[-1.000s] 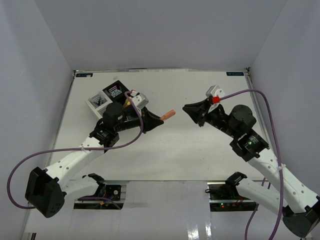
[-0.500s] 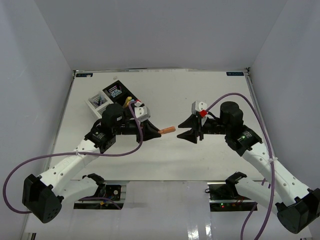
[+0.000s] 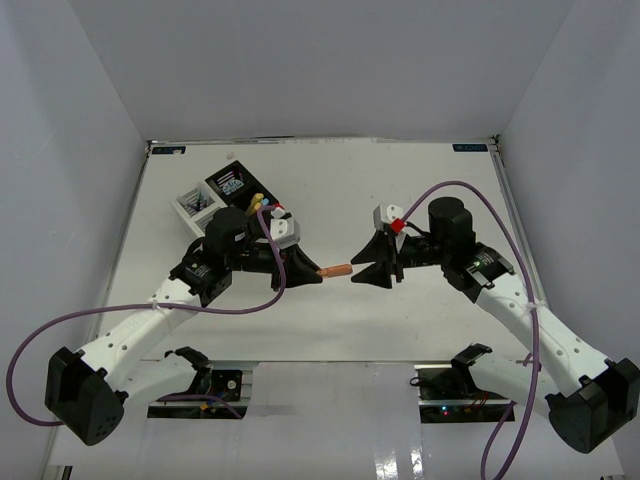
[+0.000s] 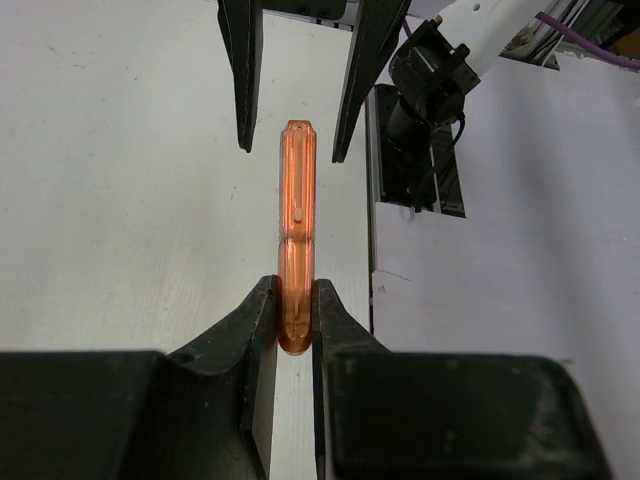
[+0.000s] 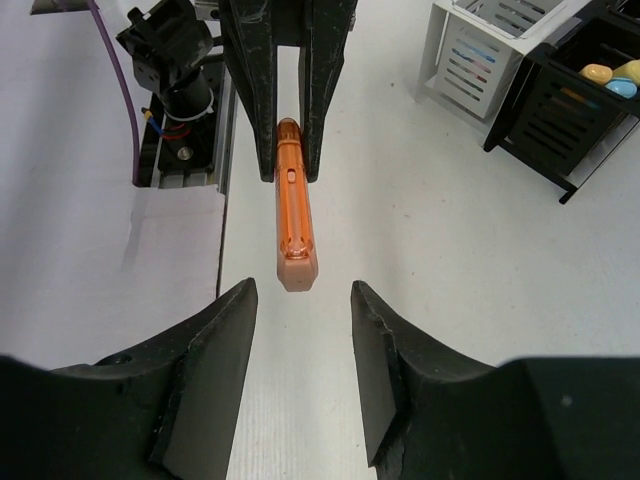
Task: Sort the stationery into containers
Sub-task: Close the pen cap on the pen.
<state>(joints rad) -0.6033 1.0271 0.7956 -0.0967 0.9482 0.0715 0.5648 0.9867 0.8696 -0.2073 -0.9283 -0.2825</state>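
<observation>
My left gripper [image 3: 316, 272] is shut on the tail of an orange highlighter [image 3: 336, 269] and holds it level above the table, pointing right. It shows in the left wrist view [image 4: 296, 230] clamped between the pads. My right gripper [image 3: 358, 276] is open and faces it, its fingertips just short of the highlighter's free end [image 5: 296, 245], not touching. The containers [image 3: 225, 196] stand at the back left: two black compartments [image 5: 575, 95] holding several highlighters and two white ones [image 5: 490, 50].
The white table [image 3: 420, 190] runs between grey walls. Its near edge and the arm base mounts [image 3: 215, 378] lie close below the grippers. A purple cable [image 3: 470, 195] loops over each arm.
My left gripper has carried the highlighter toward the table's near edge. My right arm has swung left and lowered, bringing its open jaws up to the highlighter's free end.
</observation>
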